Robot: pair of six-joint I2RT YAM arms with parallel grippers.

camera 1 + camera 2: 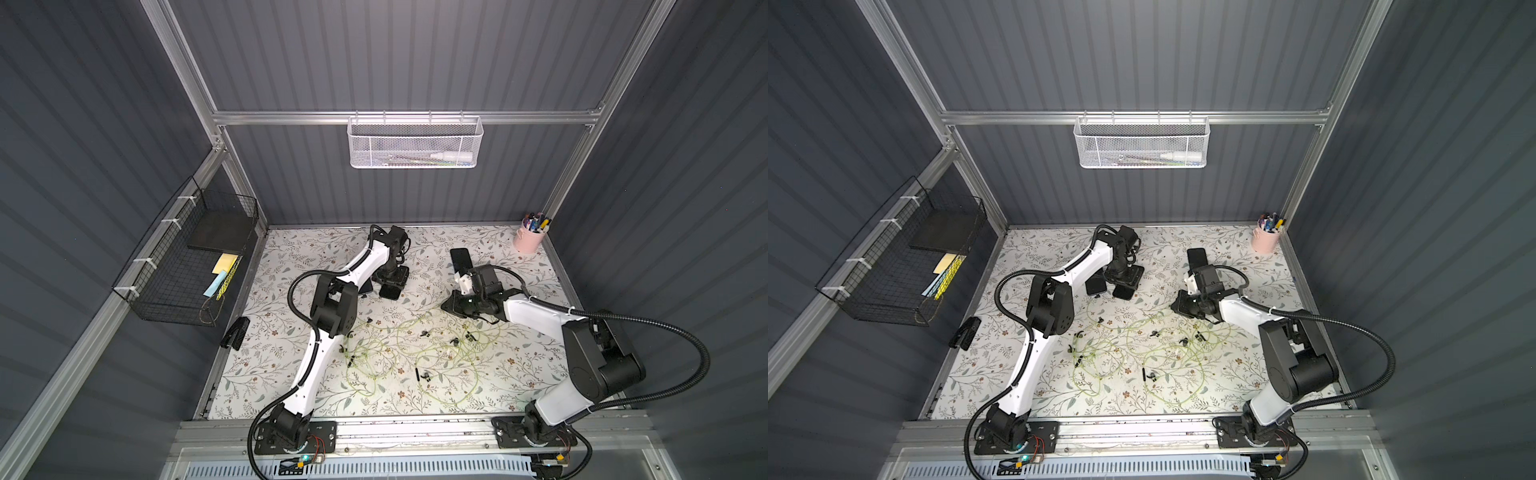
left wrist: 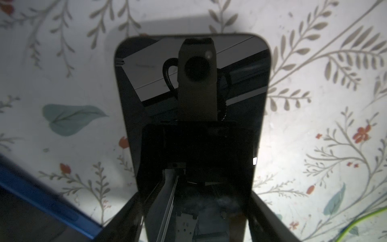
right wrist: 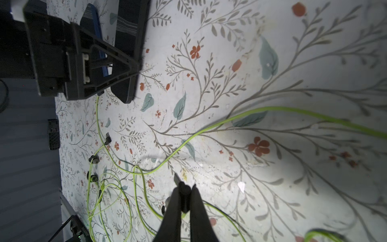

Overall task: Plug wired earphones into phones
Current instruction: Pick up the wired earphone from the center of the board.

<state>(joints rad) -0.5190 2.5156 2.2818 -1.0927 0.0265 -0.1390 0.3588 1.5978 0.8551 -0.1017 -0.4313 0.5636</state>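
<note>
So the left gripper (image 2: pixel 194 192) is clamped across the phone (image 2: pixel 192 83), a finger on each long edge. The phone is at the far middle of the worktop (image 1: pixel 316 253), with the blue phone (image 2: pixel 41 199) just beside it on the left. My guess is that grip is there to stop the phone sliding when something gets pushed into its port.

The right gripper (image 3: pixel 185 188) is pressed together on a plug (image 3: pixel 184 194). It pinches the black body so the metal tip pokes out past the fingers, which seems like the point: the tip stays free to go in. It hangs low over the worktop, right of the held phone and near the far phone (image 1: pixel 460 259).

The rest of the earphones (image 1: pixel 415 353) are a loose tangle in the near middle, so drag on that cord could be annoying.
</note>
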